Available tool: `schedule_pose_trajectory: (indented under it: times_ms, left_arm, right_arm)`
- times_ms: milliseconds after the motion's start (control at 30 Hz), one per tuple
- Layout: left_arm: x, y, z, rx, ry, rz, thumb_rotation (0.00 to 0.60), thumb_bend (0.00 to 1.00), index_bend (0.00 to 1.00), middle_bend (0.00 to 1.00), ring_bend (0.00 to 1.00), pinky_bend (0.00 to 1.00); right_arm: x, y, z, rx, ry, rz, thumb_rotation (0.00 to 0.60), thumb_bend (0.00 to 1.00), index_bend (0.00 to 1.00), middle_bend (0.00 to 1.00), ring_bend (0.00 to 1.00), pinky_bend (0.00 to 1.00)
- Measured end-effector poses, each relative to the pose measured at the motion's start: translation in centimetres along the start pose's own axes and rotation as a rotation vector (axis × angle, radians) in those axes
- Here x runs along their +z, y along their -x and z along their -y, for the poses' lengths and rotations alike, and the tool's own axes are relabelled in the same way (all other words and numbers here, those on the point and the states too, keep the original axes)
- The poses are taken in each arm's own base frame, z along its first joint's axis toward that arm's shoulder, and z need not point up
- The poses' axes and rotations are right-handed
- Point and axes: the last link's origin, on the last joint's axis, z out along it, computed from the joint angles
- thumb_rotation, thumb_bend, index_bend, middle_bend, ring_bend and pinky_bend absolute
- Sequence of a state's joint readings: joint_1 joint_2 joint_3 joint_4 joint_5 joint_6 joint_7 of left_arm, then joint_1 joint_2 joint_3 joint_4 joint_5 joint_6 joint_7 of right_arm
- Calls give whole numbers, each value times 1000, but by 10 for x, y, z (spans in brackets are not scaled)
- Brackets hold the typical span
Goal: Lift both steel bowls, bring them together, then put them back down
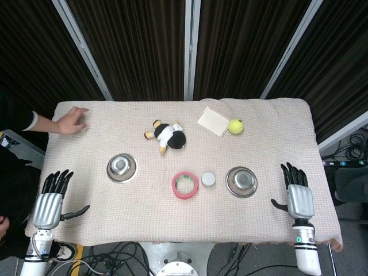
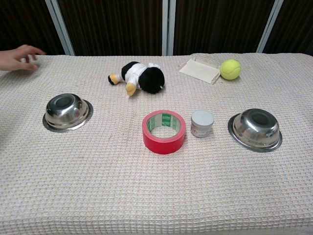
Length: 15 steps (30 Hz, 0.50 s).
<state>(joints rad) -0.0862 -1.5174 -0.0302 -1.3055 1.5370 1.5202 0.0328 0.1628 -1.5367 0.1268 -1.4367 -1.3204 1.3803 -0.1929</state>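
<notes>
Both hands lie empty, fingers spread: left hand (image 1: pixel 50 198) at the table's (image 1: pixel 115 227) near-left edge, right hand (image 1: pixel 298 192) near-right. Each upside-down steel bowl, left bowl (image 1: pixel 122 167) and right bowl (image 1: pixel 241 181), sits apart, red tape roll (image 1: pixel 185 185) and small jar (image 1: pixel 208 179) between them.

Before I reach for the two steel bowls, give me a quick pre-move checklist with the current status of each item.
1. Left hand empty, fingers apart: ok.
2. Right hand empty, fingers apart: ok.
3. Left upside-down steel bowl free of neighbours: ok.
4. Right upside-down steel bowl free of neighbours: ok, though the small white jar stands close by.
5. Meeting space between bowls free: not ok, the red tape roll and jar sit there.
6. Workspace free of people: not ok, a person's hand rests on the far left corner.
</notes>
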Motion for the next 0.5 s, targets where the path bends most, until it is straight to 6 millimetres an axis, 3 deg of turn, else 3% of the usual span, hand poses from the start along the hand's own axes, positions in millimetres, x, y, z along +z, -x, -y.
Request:
schedule_pose_trajectory:
  times_ms: [333, 433, 500]
  left_arm:
    - [13, -4, -3, 18, 30, 7, 282, 0, 87, 52, 0, 37]
    - [25, -5, -7, 20, 61, 26, 381, 1, 87, 52, 1, 45]
    - [37, -6, -10, 27, 86, 51, 502, 5, 87, 52, 0, 46]
  right_arm:
    - [5, -1, 0, -15, -9, 28, 600, 0, 0, 0, 0, 0]
    - [8, -1, 0, -32, -11, 55, 600, 5, 0, 0, 0, 0]
    - [13, -2, 2, -43, -15, 83, 600, 25, 0, 0, 0, 0]
